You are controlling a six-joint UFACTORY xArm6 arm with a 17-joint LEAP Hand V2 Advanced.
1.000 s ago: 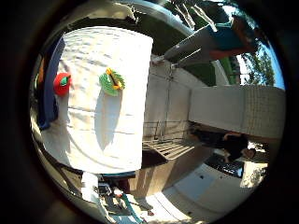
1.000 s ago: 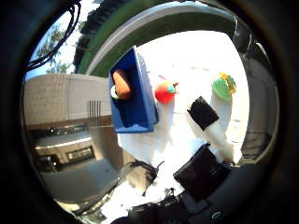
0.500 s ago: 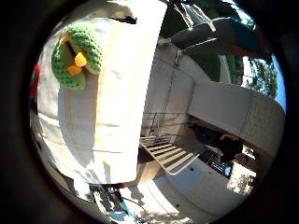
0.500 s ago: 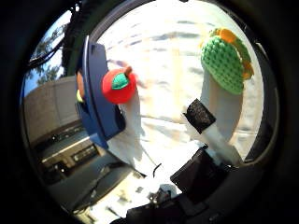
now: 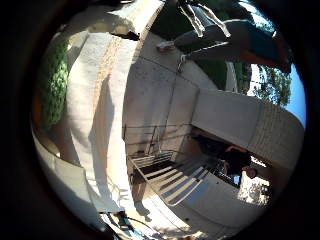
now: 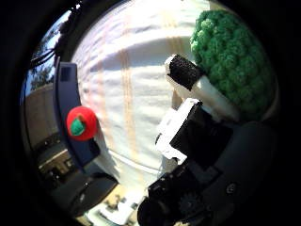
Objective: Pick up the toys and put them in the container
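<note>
Hovering close over the green crocheted toy (image 6: pixel 233 66) on the white cloth (image 6: pixel 131 94), the hand (image 6: pixel 197 136) reaches a black-tipped finger (image 6: pixel 184 71) against the toy's edge; whether it grips cannot be told. A red apple toy (image 6: pixel 81 123) lies well apart from the green toy, just beside the blue container (image 6: pixel 68 101).

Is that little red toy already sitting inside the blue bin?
No, the red toy lies on the white cloth just outside the wall of the blue container, right beside it.
</note>
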